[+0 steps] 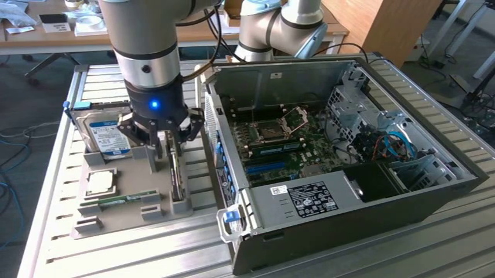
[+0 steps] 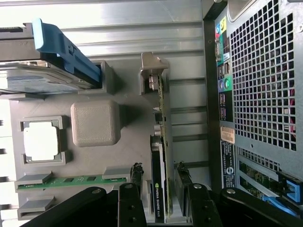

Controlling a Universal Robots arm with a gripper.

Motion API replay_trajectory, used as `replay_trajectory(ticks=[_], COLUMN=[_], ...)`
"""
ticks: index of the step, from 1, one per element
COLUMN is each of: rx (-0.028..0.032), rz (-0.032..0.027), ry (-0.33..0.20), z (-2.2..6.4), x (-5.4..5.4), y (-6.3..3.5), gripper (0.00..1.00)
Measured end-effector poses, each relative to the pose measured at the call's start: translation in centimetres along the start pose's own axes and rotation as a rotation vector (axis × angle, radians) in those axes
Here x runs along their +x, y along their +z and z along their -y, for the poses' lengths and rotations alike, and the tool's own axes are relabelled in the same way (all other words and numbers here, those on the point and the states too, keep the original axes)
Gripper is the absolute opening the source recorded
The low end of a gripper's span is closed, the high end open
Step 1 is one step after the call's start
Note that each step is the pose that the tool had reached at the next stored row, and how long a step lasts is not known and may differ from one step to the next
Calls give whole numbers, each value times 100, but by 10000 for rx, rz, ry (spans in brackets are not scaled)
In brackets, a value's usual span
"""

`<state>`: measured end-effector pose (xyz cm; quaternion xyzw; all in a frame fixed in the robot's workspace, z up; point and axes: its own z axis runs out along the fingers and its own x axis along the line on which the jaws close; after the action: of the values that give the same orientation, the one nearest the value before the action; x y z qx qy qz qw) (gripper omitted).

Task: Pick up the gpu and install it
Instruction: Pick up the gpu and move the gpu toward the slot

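The gpu (image 2: 160, 156) stands on edge in a slot of the grey holder tray (image 1: 116, 223), its silver bracket end pointing away from the fingers. It shows as a thin dark strip (image 1: 178, 182) beside the open computer case (image 1: 332, 145). My gripper (image 1: 168, 152) hangs straight down over the card. Its two black fingers (image 2: 136, 175) straddle the card's cooler end, one on each side with a small gap to the card. The gripper (image 2: 159, 174) is open and holds nothing.
On the tray lie a blue-labelled hard drive (image 1: 106, 134), a CPU (image 1: 101, 182) and a RAM stick (image 1: 122, 200). The case's side wall (image 1: 224, 145) stands close beside the card. The motherboard (image 1: 279, 145) lies exposed inside. A second arm (image 1: 270, 29) stands behind the case.
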<state>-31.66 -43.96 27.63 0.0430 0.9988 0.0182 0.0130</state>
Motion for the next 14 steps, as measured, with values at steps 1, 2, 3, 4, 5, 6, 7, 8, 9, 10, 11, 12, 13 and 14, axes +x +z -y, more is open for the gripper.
replay_trajectory(ticks=[1, 2, 3, 4, 5, 6, 7, 8, 9, 10, 11, 12, 13, 14], rx=[0, -1, -1, 0, 0, 0, 0, 0, 0, 0, 0, 1, 2, 2], rz=[0, 1, 1, 1, 0, 0, 0, 0, 0, 1, 1, 0, -2, -1], ry=[-1, 0, 0, 0, -1, -1, -2, -1, -1, -1, -2, -2, -1, -1], z=[2, 3, 3, 4, 4, 5, 6, 6, 7, 7, 7, 7, 7, 7], x=[-1, -1, -1, -1, -1, 0, 0, 0, 1, 1, 1, 1, 1, 1], y=[1, 5, 13, 24, 36, 50, 64, 76, 86, 96, 104, 108, 108, 109], gripper=[42, 42, 42, 42, 42, 42, 42, 42, 42, 42, 42, 42, 42, 42])
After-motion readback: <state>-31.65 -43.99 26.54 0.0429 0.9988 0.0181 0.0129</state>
